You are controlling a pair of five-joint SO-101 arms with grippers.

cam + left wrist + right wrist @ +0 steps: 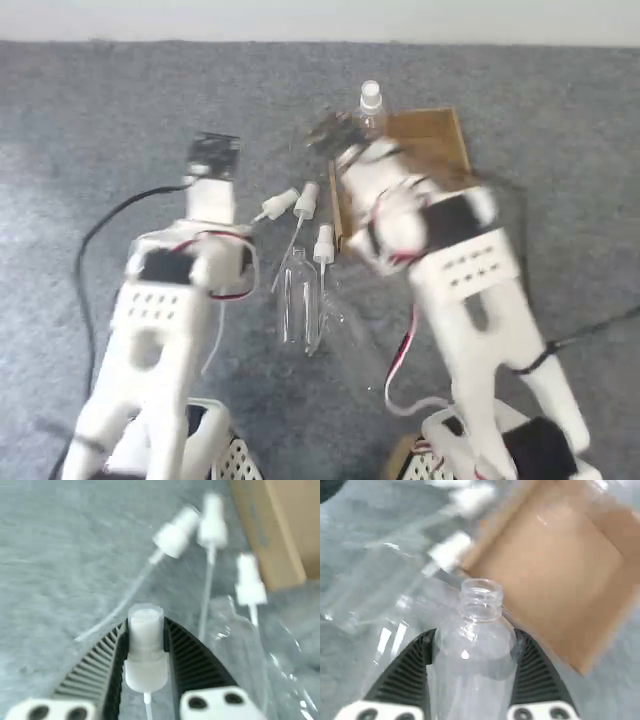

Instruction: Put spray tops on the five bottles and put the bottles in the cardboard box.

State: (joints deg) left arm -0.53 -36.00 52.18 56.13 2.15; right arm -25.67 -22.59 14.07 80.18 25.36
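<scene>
Two grippers, both loaded. We note the left gripper clamped on a white plastic spray top. Its black ribbed jaws press either side of the collar, and the thin dip tube trails back toward the wrist. The right gripper is closed around a clear plastic bottle just below the shoulder. The bottle's threaded neck is open and points away from the wrist, near one edge of the brown cardboard box. We see the box lying open-side-up on the grey carpet that covers the table, on the far side of the right arm. One capped clear bottle stands upright at the box's far left corner, white sprayer on. It sits inside the box. Three loose white spray tops lie on the carpet between the two arms, just left of the box. Two are close together and the third is nearer the arm bases, all with dip tubes attached. Several empty clear bottles lie on their sides just past that third top, toward the arm bases. They overlap, and we cannot fix their count.
</scene>
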